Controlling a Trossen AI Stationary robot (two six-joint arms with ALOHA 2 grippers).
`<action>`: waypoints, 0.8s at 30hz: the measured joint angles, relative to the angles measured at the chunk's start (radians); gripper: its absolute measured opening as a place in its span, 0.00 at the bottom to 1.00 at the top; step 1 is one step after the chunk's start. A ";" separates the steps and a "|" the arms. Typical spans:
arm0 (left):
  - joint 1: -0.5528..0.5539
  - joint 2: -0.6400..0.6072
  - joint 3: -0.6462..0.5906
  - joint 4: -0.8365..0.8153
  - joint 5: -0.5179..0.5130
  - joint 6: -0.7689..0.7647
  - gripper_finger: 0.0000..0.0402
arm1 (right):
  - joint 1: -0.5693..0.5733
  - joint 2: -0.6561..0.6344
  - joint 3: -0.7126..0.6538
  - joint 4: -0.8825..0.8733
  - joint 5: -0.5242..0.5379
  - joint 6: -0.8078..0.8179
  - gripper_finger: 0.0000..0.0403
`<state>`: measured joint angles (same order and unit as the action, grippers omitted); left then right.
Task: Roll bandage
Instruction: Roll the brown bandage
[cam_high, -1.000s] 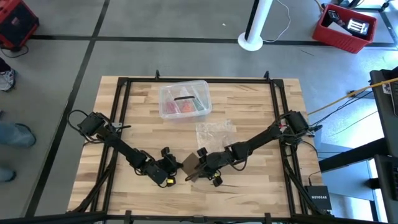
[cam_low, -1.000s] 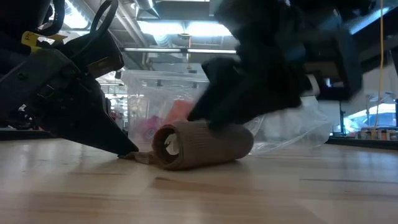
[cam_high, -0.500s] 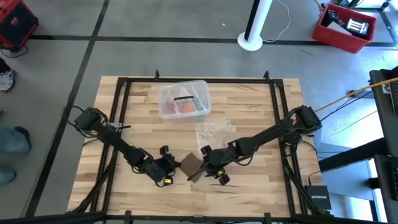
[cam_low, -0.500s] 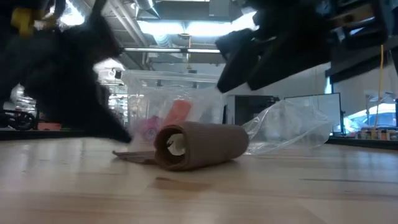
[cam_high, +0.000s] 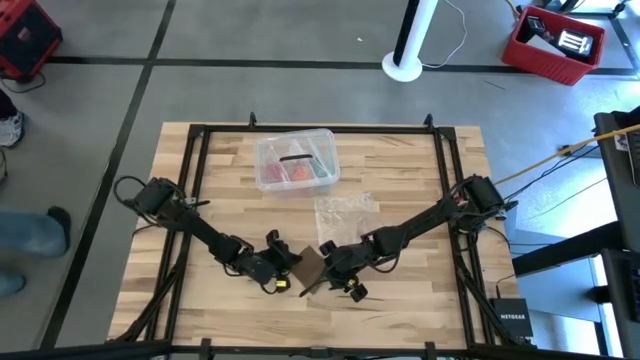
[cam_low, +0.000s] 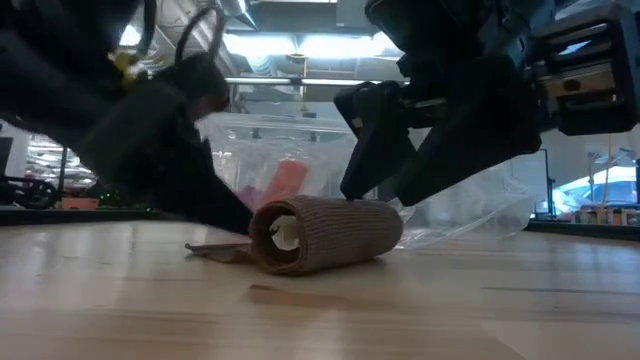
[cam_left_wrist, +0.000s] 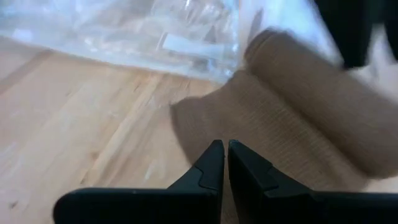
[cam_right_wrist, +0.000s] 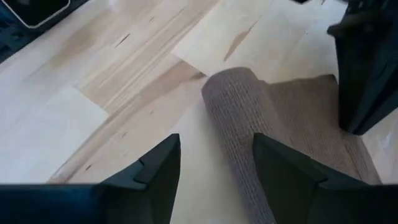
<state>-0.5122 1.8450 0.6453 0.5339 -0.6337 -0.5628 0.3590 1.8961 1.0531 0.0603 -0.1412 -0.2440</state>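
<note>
The left gripper (cam_high: 283, 278), fingers pressed together, and the right gripper (cam_high: 322, 272), fingers spread and holding nothing, flank the bandage (cam_high: 306, 267) at the table's (cam_high: 420, 300) near middle in the high view. The low view alone shows a hollow roll (cam_low: 325, 233) with a short flat tail (cam_low: 215, 250) left. The left wrist view has closed tips over that tail (cam_left_wrist: 205, 121); the right wrist view straddles the roll (cam_right_wrist: 239, 118). A careless push could loosen the coil
</note>
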 joint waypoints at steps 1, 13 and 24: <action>0.004 0.013 0.000 -0.002 0.002 -0.007 0.04 | -0.002 0.000 0.000 -0.003 0.000 0.000 0.50; 0.016 0.047 0.005 -0.055 -0.004 -0.062 0.04 | -0.027 0.047 0.002 0.065 0.021 -0.018 0.50; 0.017 -0.009 0.004 -0.100 0.008 0.007 0.04 | -0.094 0.074 0.001 0.116 0.028 -0.018 0.50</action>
<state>-0.4957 1.8355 0.6491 0.4337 -0.6261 -0.5553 0.2646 1.9701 1.0538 0.1761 -0.1127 -0.2619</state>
